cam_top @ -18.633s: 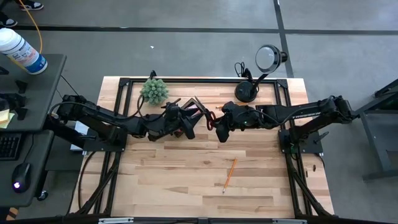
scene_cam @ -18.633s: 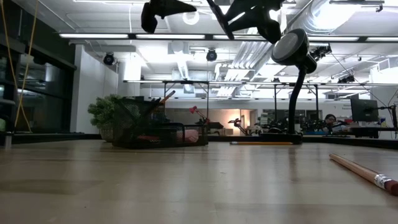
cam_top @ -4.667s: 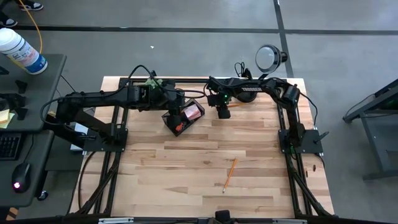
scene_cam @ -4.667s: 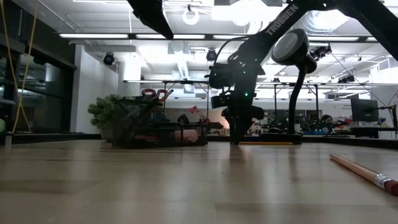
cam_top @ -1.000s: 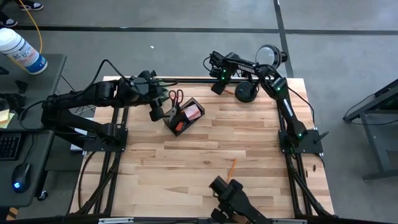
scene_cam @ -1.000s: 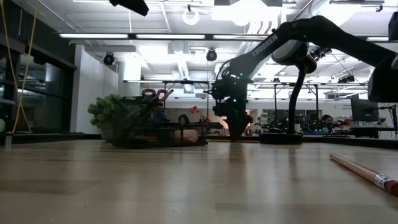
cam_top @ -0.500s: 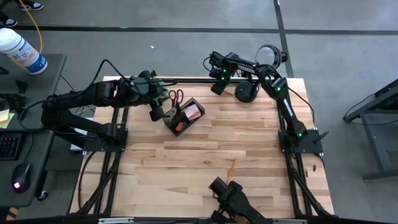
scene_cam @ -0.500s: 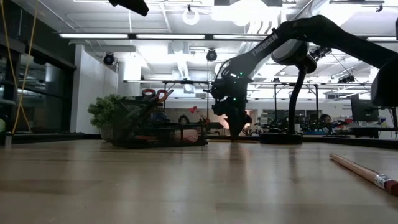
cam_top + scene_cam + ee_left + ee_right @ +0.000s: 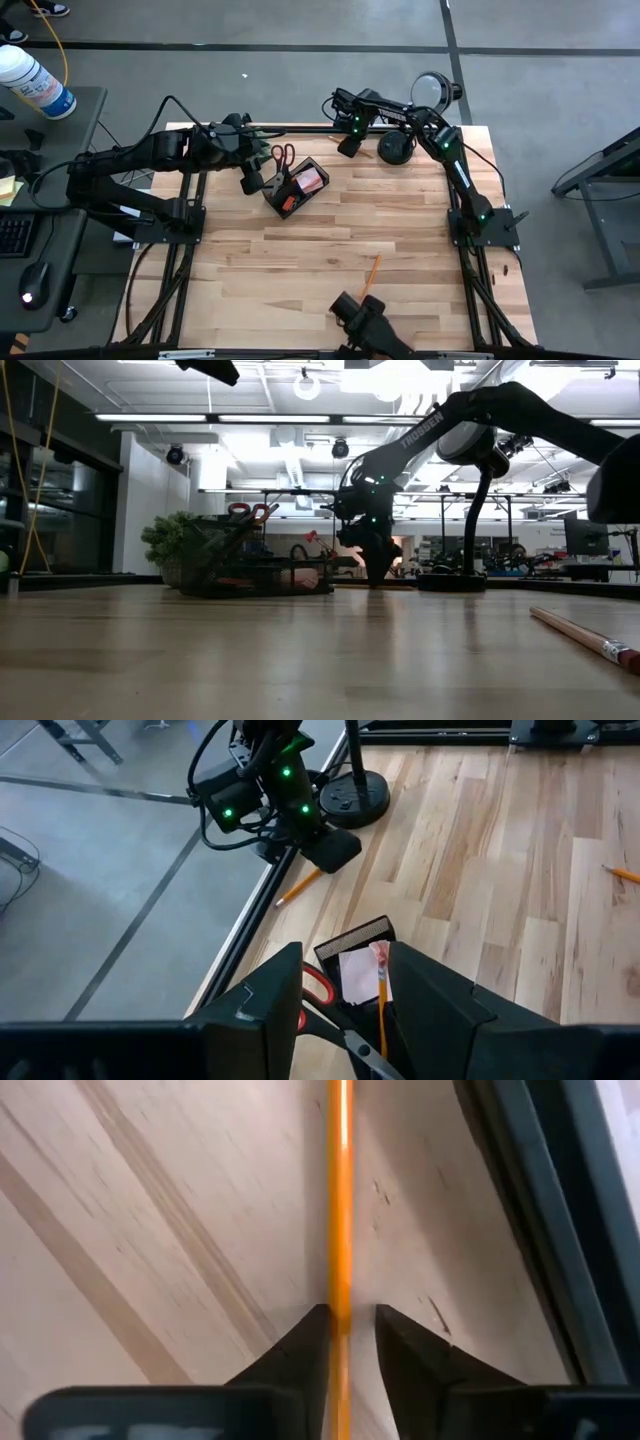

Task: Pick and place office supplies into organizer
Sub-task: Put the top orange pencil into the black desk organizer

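A pencil lying on the table at its far edge, just beside the lamp base, is being picked up. The right gripper is set down over it, and its fingers are seen narrowed around the shaft, one on each side; whether they press on it firmly cannot be told. The organizer stands well apart from that spot, towards the left arm, with scissors, a pink pad and another pencil already held in it. The left gripper is kept high above the table, its jaws held fairly wide and nothing gripped. A second loose pencil is left on the near part of the table. The next move, it is judged, calls for a sure grip, a clean lift off the wood, and a carry across to an open compartment without the lamp being knocked.
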### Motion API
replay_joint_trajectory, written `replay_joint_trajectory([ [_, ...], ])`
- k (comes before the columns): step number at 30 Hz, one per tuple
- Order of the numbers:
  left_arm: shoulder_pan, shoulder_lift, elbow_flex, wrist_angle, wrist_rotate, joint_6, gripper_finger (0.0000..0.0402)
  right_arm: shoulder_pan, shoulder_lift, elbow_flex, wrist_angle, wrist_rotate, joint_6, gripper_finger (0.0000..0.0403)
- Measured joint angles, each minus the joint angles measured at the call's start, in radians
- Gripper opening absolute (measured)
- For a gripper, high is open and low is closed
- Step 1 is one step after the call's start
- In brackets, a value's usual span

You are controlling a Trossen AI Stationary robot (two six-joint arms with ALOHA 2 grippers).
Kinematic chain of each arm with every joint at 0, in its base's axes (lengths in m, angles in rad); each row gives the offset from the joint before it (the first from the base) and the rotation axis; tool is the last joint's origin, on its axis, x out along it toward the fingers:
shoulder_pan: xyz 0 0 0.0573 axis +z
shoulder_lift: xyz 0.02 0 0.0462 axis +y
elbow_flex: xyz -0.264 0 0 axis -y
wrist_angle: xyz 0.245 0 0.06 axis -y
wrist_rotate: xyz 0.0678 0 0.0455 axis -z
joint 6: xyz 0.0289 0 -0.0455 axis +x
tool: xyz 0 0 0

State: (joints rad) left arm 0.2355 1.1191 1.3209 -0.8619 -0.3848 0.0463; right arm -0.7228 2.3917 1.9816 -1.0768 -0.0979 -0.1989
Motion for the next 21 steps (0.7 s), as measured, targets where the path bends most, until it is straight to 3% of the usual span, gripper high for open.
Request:
replay_joint_trajectory([
  [7,0.0,0.0,0.0,0.0,0.0,-0.003,0.0138,0.008,-0.001,0.0,0.004,0.015,-0.002,0.0009],
  [21,0.0,0.0,0.0,0.0,-0.001,-0.032,0.0138,0.01,-0.002,0.0,-0.004,-0.034,0.021,0.0001],
])
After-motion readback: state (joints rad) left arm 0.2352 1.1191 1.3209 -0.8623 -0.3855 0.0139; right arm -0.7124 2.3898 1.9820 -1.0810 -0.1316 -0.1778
